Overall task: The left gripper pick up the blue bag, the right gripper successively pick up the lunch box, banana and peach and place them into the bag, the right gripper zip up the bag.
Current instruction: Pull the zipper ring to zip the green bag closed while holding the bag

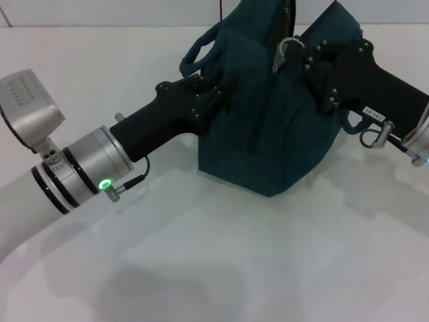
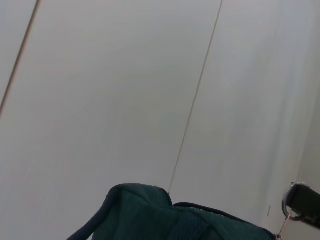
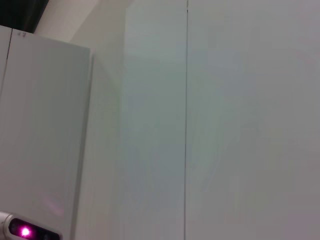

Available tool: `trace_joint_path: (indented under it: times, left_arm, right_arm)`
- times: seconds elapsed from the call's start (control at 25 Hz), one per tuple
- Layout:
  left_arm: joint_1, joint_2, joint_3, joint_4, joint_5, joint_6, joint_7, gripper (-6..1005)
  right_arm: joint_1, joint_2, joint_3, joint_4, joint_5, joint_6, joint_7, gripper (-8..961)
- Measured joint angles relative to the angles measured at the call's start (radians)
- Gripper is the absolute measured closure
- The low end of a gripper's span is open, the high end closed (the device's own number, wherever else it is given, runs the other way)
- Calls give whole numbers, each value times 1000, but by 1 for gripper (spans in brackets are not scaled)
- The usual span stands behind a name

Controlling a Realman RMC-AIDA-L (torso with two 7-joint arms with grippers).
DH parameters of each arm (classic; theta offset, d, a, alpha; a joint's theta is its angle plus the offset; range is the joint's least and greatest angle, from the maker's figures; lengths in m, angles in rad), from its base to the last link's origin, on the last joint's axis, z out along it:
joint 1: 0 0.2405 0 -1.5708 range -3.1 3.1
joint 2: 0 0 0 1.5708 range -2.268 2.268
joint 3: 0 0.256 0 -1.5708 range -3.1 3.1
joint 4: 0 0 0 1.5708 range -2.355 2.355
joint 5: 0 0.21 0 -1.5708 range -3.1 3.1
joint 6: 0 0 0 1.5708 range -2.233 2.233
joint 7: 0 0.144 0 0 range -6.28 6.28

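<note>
on a pale table (image 1: 221,261), the left gripper (image 1: 213,100) is closing on the left side of the blue bag (image 1: 268,134), which stands upright mid-table; beyond, the right gripper (image 1: 315,67) reaches to the bag's top beside the metal ring pull (image 1: 285,50) (whether its fingers have closed on the ring cannot be told); no lunch box, banana or peach shows outside the bag; the likely risk: a tug along the zip could drag the soft fabric from the left gripper's hold, or the ring could slip free and leave the bag gaping.
</note>
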Motion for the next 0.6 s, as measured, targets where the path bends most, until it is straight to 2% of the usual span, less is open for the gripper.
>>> trace_joint_path:
  times: [0.04,0.6]
  left_arm:
    - [0,0,0,2,2,2,0,762]
    - [-11,0,4,8,36,11,12,942]
  right_arm:
    - [0,0,0,0,2,0,0,946]
    - [0,0,0,2,6,0,-2,946]
